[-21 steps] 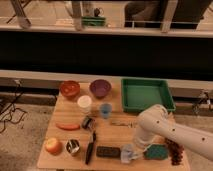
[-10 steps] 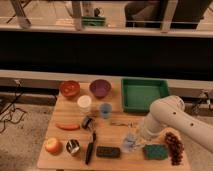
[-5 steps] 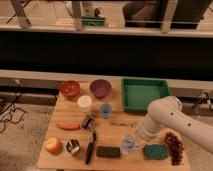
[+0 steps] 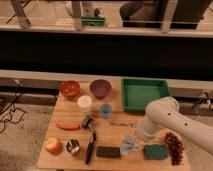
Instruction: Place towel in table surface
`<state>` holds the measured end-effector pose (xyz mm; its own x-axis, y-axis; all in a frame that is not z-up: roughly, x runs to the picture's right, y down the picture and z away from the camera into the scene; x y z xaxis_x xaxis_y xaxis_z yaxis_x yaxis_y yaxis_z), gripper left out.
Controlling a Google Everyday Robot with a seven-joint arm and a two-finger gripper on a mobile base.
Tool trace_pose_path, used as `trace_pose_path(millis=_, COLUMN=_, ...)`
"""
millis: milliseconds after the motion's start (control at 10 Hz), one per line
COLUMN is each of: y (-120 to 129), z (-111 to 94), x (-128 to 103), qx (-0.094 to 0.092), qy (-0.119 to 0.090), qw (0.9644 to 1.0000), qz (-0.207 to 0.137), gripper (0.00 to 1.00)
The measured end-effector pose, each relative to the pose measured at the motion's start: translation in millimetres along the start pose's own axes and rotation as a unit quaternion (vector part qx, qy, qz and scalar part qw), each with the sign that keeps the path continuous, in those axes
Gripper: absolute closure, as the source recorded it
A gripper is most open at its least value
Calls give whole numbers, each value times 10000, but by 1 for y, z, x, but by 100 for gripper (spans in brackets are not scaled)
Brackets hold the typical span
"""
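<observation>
**Towel at the front edge of the worktop, gripper holding it**

Wooden worktop, seen from the front and a little above. A dark counter wall and railing stand behind it.

White robot arm comes in from the right and bends down toward the front middle of the worktop. Gripper is at the end of the arm, low over the wood, just left of the green sponge. The arm's own bulk covers most of it; cannot tell how far it is spread or closed.

Towel: a small, pale blue-white crumpled bundle directly under and in front of the gripper. It is between the black rectangular block and the sponge. It is gripped, but cannot tell whether it touches the wood.

Other items noted:
- Back row: orange-red bowl on the left, purple bowl beside it, green tray at the back right.
- Middle: white cup, blue cup just to its right, and a thin metal utensil lying flat.
- Left: carrot, with a small metal can tipped over beside it.
- Front left: a peach-coloured fruit, a metal cup, then a black-handled tool lying lengthwise.
- Front right corner: a bunch of dark grapes, beside the sponge.
</observation>
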<state>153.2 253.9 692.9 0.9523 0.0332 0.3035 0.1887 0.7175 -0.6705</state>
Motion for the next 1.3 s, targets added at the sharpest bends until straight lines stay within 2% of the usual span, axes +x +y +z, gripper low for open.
trace_pose_path(millis=600, y=0, z=6, x=7, qx=-58, qy=104, qw=9999, qz=43, gripper=95)
trace_pose_path(millis=1300, y=3, z=27, x=20, qx=-280, qy=264, qw=9992, qz=77, gripper=95)
